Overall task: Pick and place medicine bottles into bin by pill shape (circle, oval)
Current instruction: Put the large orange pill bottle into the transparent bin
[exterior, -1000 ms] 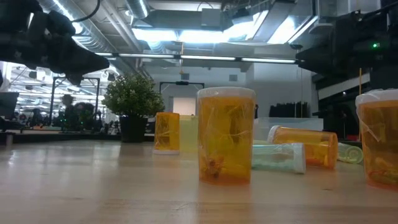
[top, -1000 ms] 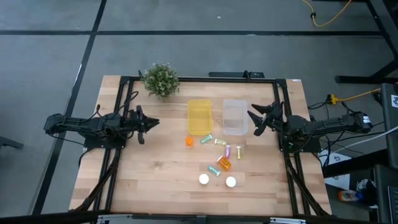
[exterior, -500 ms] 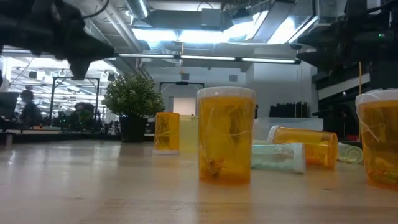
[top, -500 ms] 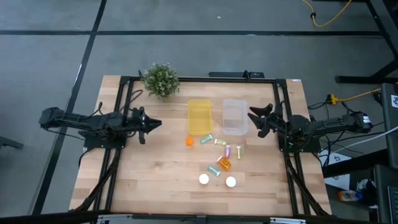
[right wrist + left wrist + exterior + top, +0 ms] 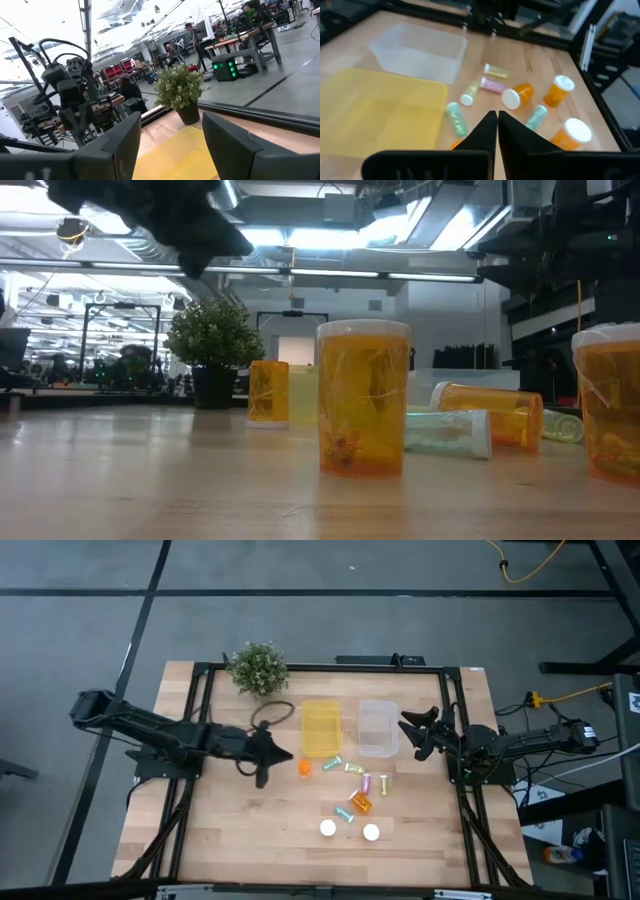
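Several medicine bottles lie scattered on the wooden table in front of a yellow bin and a clear bin. One is an upright orange bottle. An orange one lies on its side, and two show white caps. Slim teal, pink and cream vials lie between them. My left gripper is shut and empty, hanging above the table just left of the upright orange bottle. My right gripper stands open and empty beside the clear bin's right side.
A green potted plant stands at the far left of the table, behind my left arm. Black frame rails run along the table's left, right and far sides. Bare wood lies at the near left.
My left gripper has swung out from the table's left edge toward the middle, rising and tipping its fingers downward. It now hangs close to the upright orange bottle by the yellow bin. Its fingers were slightly open and have closed. The bottles and bins have not moved.
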